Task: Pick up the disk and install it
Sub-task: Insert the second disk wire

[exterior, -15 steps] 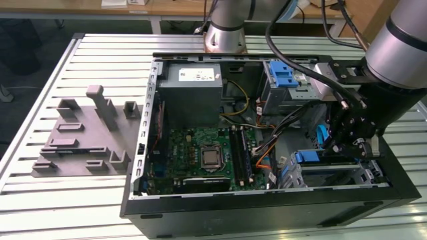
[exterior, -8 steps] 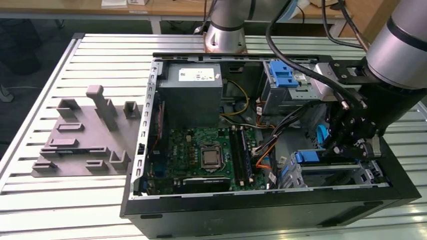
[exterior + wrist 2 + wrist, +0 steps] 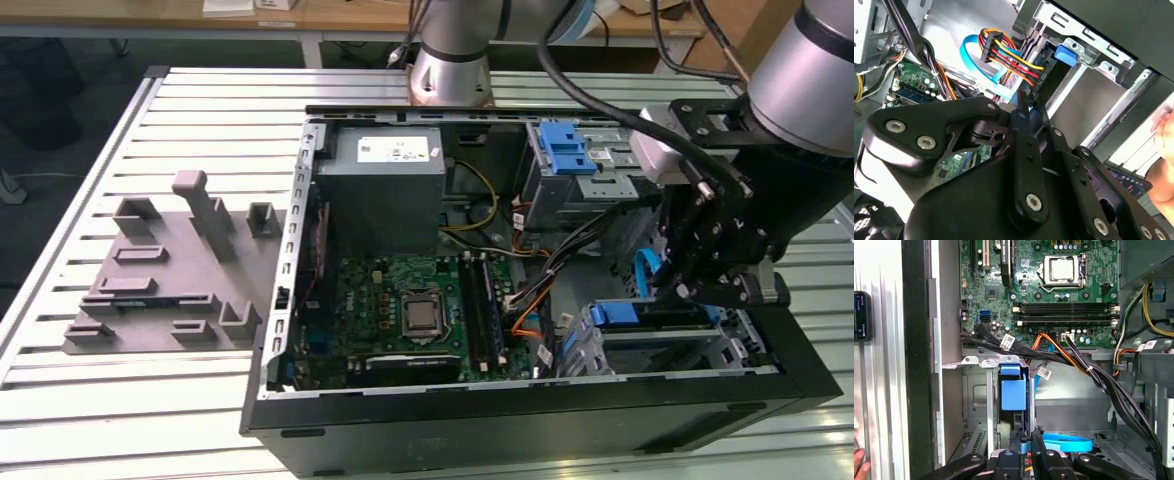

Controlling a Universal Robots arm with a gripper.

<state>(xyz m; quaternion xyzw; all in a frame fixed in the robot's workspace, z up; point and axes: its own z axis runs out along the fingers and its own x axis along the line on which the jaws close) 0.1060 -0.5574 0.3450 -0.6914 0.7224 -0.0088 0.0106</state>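
Slatted aluminium forms the table [image 3: 160, 110], with a wooden desk [image 3: 334, 15] standing beyond its far edge. On the table lies an open black computer case [image 3: 534, 420], and to the exterior view's left of it sits a grey moulded fixture [image 3: 167, 270]. Inside the case are the green motherboard [image 3: 414, 310], a grey power supply [image 3: 387, 190] at the far side, and a blue-latched drive cage [image 3: 587, 165] on the exterior view's right. The gripper [image 3: 1025, 440] reaches into the near right bay, its jaws narrowed onto the blue edge of the disk [image 3: 1014, 395], which stands on edge in the metal bay [image 3: 979, 390]. A blue flat cable [image 3: 1069, 444] lies just beside it. A hand [image 3: 860, 462] shows at the table edge.
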